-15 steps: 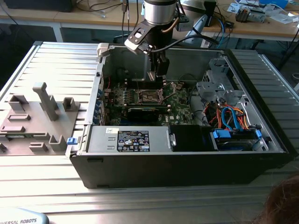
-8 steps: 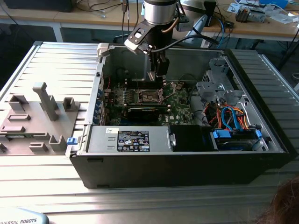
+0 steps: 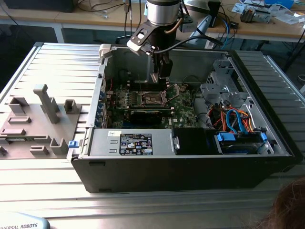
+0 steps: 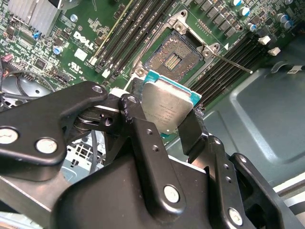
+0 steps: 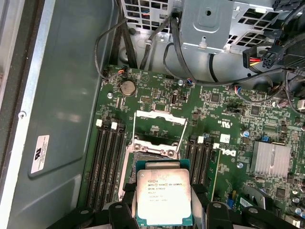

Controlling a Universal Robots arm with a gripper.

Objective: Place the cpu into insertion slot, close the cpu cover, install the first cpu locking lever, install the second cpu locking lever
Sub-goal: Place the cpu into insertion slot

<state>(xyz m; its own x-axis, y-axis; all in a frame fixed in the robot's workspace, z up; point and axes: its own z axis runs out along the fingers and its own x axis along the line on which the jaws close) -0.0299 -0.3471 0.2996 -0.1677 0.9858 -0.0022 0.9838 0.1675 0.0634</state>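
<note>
The cpu [image 4: 167,107] is gripped at two opposite edges by the black fingers [image 4: 143,138] of the gripper [image 4: 164,117], which are clenched on it. Its dull silver top is turned towards both wrist cameras, and a thin green rim shows around it.

Just past the fingertips the insertion slot [image 4: 174,59] is seen bare, with its dark centre uncovered, so the chip is judged not yet seated. The cpu is held apart from the slot. In the first wrist view only the slot's nearer edge is overlapped by it. The slot is therefore judged to lie beneath the chip and a little ahead of it, in the direction the fingers point. The chip's sides are seen to run close to parallel with the sides of the slot, so little turning appears to be called for.

Beyond the slot the cpu cover [image 5: 162,117] is swung open on its hinge, and the board can be seen through its cut-out centre. A thin locking lever [image 4: 233,63] is seen unlatched beside the slot, jutting out over the black memory slots [image 5: 107,167]. All of this is carried on the green motherboard [image 5: 224,112].

Farther off, in the exterior view, the computer case [image 3: 190,162] is laid open on a ridged metal surface [image 3: 52,62], and the arm is reached down into it above the board.
</note>
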